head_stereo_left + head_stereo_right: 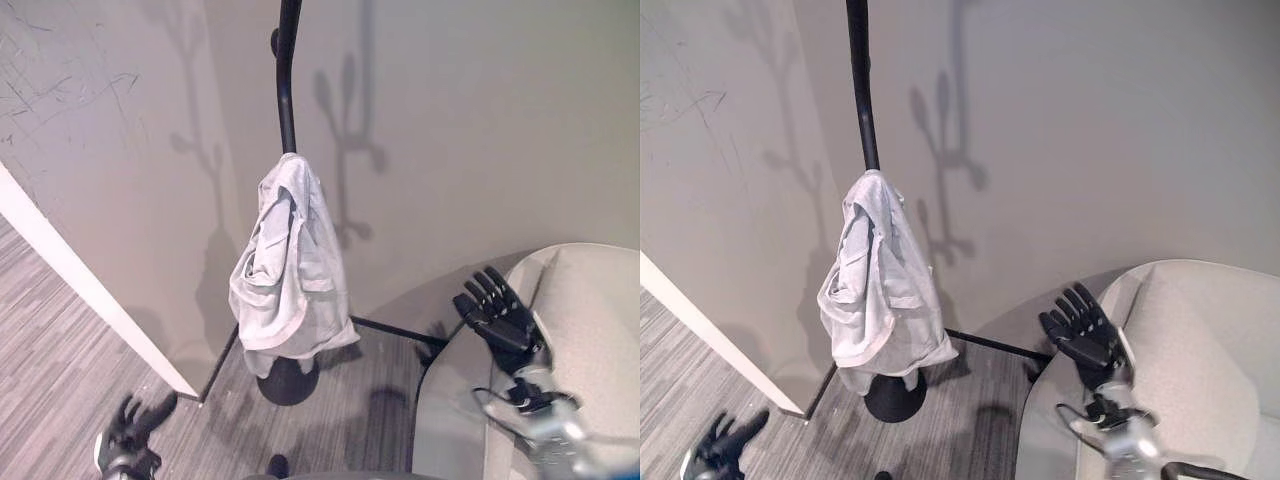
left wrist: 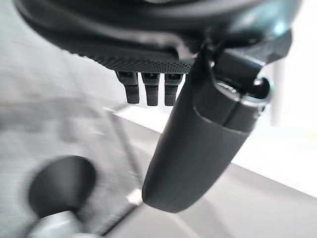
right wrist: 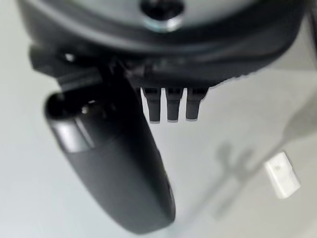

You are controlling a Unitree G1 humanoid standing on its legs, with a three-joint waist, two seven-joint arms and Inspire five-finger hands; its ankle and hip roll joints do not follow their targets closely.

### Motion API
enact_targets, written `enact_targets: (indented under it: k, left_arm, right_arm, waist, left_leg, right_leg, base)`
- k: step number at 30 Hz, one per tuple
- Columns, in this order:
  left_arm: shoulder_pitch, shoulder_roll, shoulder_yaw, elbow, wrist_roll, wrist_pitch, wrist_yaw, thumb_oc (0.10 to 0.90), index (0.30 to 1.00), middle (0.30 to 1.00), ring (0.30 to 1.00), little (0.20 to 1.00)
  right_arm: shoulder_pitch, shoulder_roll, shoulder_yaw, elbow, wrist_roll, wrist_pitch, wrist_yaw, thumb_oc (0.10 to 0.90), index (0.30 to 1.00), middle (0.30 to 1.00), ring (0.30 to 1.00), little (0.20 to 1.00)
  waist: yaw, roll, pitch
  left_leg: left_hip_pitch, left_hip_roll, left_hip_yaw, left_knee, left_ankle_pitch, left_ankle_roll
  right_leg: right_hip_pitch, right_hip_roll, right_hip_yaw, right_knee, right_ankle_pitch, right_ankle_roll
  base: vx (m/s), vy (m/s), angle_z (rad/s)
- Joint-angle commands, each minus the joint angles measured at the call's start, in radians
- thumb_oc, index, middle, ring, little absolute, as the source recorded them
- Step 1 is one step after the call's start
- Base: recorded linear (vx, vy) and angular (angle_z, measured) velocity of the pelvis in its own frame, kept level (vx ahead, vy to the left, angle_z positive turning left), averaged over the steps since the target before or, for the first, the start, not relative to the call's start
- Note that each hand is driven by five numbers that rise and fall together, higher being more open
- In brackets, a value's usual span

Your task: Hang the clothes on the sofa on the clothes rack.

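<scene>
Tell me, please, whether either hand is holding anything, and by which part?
Nothing is held: the left hand and right hand are open, and the garment hangs on the rack.

The dark right hand [image 1: 497, 312] sits at the lower right of the left eye view, raised on its silver-grey right arm [image 1: 540, 420], which comes up from the lower right corner. Its fingers [image 1: 490, 290] are straight and spread, holding nothing. The dark left hand [image 1: 135, 428] sits at the lower left edge, fingers loosely extended, also holding nothing.
</scene>
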Motion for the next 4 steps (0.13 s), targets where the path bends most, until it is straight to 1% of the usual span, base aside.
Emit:
enact_targets:
  k: [1, 2, 3, 4]
  left_arm:
    - [-0.046, -0.005, -0.023, 0.096, -0.001, 0.011, -0.062, 0.8, 0.9, 0.9, 0.9, 0.9]
    - [-0.048, -0.005, -0.023, 0.097, -0.002, 0.011, -0.063, 0.8, 0.9, 0.9, 0.9, 0.9]
    - [-0.074, -0.015, -0.066, 0.21, 0.113, 0.029, -0.08, 0.8, 0.9, 0.9, 0.9, 0.9]
    - [-0.075, -0.029, -0.07, 0.285, 0.153, 0.05, -0.082, 0.8, 0.9, 0.9, 0.9, 0.9]
  right_arm:
    - [-0.058, -0.043, 0.078, 0.165, 0.04, 0.027, -0.063, 0.8, 0.9, 0.9, 0.9, 0.9]
    - [-0.061, -0.043, 0.078, 0.166, 0.04, 0.027, -0.062, 0.8, 0.9, 0.9, 0.9, 0.9]
    - [-0.098, -0.03, 0.151, 0.391, -0.087, 0.11, -0.083, 0.8, 0.9, 0.9, 0.9, 0.9]
    - [-0.111, 0.001, 0.158, 0.55, -0.142, 0.185, -0.083, 0.8, 0.9, 0.9, 0.9, 0.9]
  waist:
    - [0.045, 0.052, -0.018]
    - [0.045, 0.051, -0.016]
    - [0.056, 0.051, -0.018]
    - [0.069, 0.05, -0.023]
  left_leg:
    - [0.072, 0.039, -0.01, 0.005, -0.13, 0.002]
    - [0.066, 0.038, -0.01, 0.005, -0.119, 0.003]
    - [0.074, 0.038, -0.014, 0.005, -0.126, 0.001]
    - [0.076, 0.037, -0.019, 0.005, -0.125, 0.001]
  right_leg:
    - [-0.127, -0.023, -0.045, 0.026, 0.069, 0.044]
    - [-0.133, -0.025, -0.046, 0.028, 0.077, 0.044]
    - [-0.122, -0.023, -0.049, 0.023, 0.069, 0.039]
    - [-0.114, -0.024, -0.057, 0.018, 0.067, 0.036]
  base:
    - [0.01, 0.009, 0.05]
    - [0.03, -0.007, 0.06]
    - [0.02, -0.004, 0.1]
    - [0.08, -0.012, 0.15]
